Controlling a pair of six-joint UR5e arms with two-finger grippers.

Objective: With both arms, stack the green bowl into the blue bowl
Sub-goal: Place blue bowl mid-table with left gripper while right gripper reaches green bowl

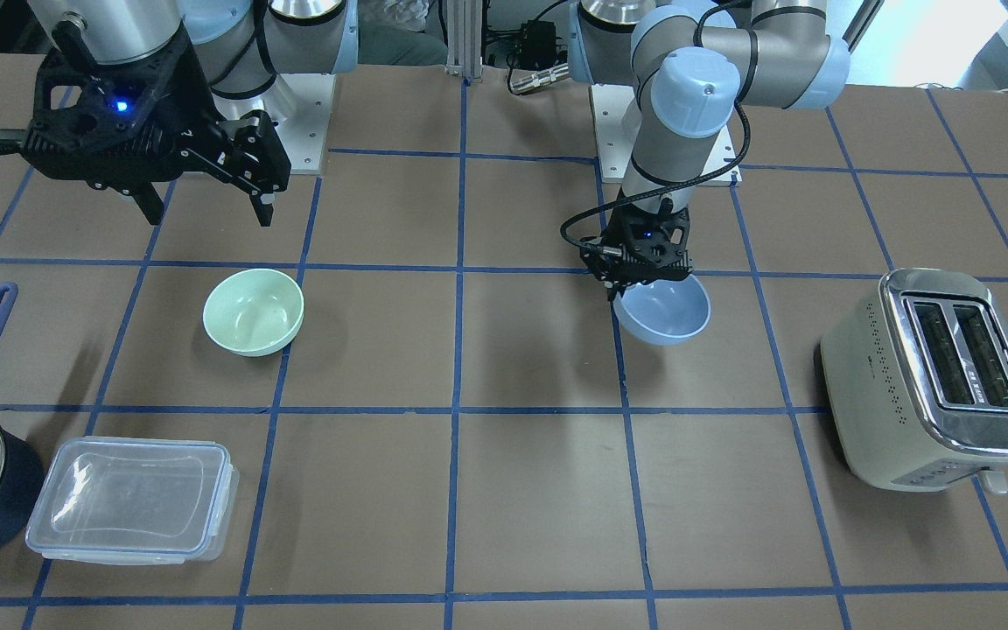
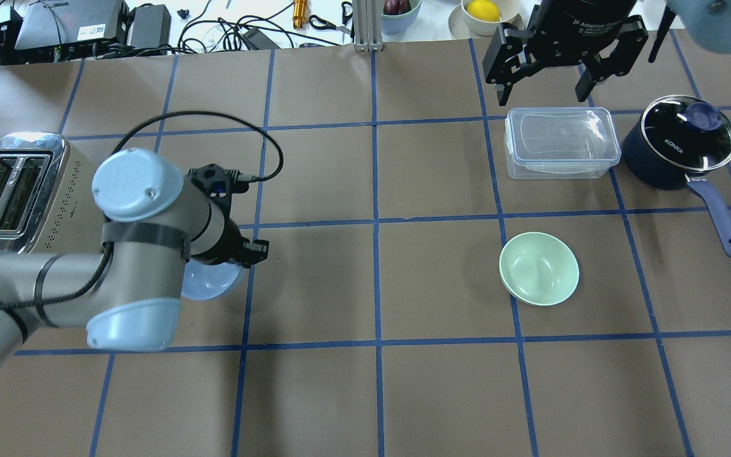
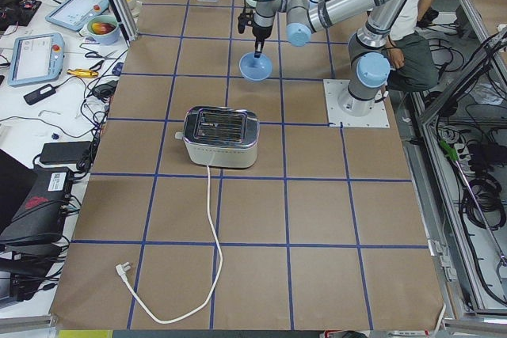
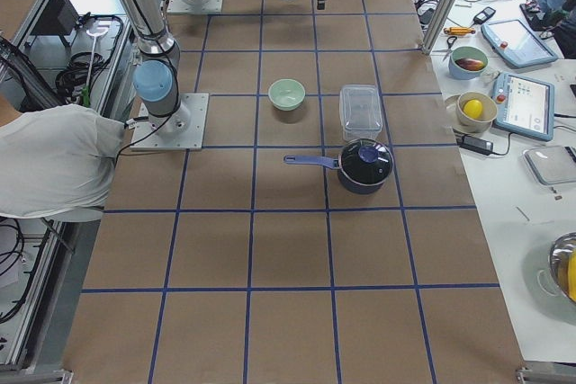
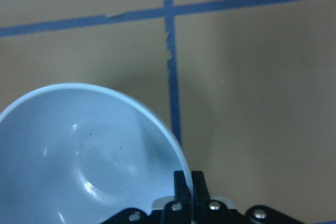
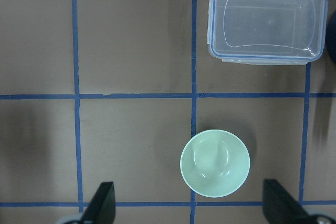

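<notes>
The pale blue bowl [image 1: 663,311] is held by its rim in my left gripper [image 1: 619,290], tilted and low over the table on my left side. The left wrist view shows the fingers [image 5: 181,182] pinched on the rim of the blue bowl [image 5: 79,156]. The arm covers part of this bowl [image 2: 210,284] in the overhead view. The mint-green bowl [image 1: 253,311] stands upright and alone on my right side [image 2: 539,268]. My right gripper [image 1: 209,208] is open and empty, high above the table. In the right wrist view it [image 6: 192,208] looks down at the green bowl [image 6: 214,163].
A clear lidded container [image 2: 559,143] and a navy saucepan [image 2: 679,143] with a handle stand beyond the green bowl on my right. A cream toaster [image 2: 13,190] stands at the far left, close to my left arm. Blue tape lines grid the brown table.
</notes>
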